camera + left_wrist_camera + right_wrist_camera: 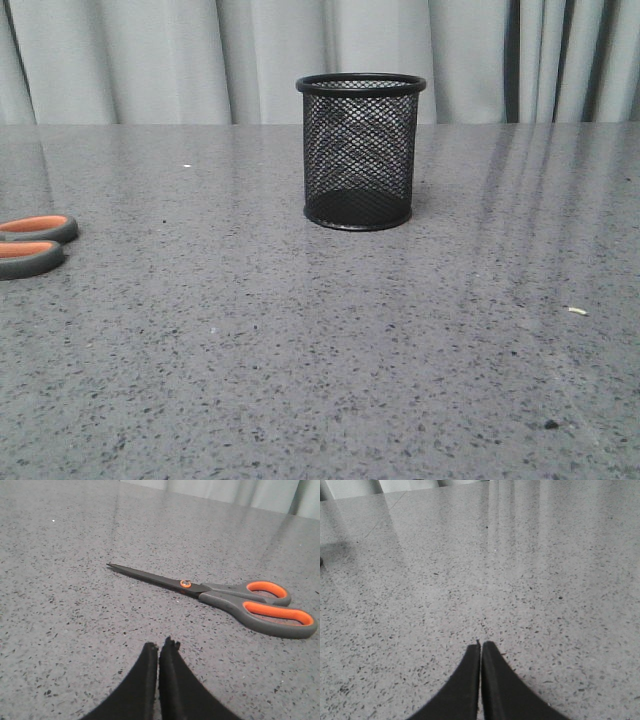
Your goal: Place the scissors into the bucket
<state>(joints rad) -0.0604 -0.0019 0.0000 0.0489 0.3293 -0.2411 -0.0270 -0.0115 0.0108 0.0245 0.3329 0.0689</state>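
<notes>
The black wire-mesh bucket stands upright at the middle of the grey table, towards the back. The scissors lie flat and closed at the table's left edge; only their grey and orange handles show in the front view. In the left wrist view the whole scissors lie a short way ahead of my left gripper, which is shut and empty. My right gripper is shut and empty over bare table. Neither gripper shows in the front view.
The grey speckled table runs back to pale curtains. A small pale crumb and a dark speck lie at the front right.
</notes>
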